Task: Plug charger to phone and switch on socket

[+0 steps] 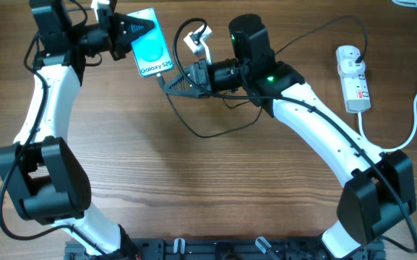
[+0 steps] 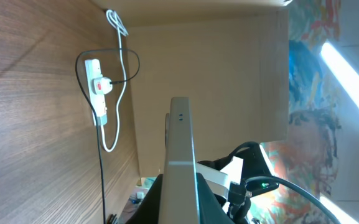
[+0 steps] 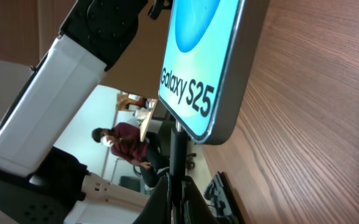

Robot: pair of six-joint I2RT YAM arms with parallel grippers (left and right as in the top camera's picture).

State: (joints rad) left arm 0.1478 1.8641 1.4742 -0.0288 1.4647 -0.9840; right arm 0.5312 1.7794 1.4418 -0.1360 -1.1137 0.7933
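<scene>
My left gripper (image 1: 132, 30) is shut on the phone (image 1: 152, 43) and holds it above the table left of centre; its teal screen reads "Galaxy S25". In the left wrist view the phone (image 2: 180, 155) shows edge-on between the jaws (image 2: 180, 199). My right gripper (image 1: 173, 79) is shut on the charger plug (image 3: 178, 149), whose tip meets the phone's (image 3: 198, 74) bottom edge. The black cable (image 1: 208, 130) loops over the table. The white socket (image 1: 354, 79) lies at the right in the overhead view and at the left in the left wrist view (image 2: 97, 87).
A thick white cable (image 1: 410, 108) runs from the socket along the right edge. The right arm's own camera, with a black cord (image 1: 196, 40), is mounted at its wrist. The wooden table (image 1: 215, 180) spreads below both arms.
</scene>
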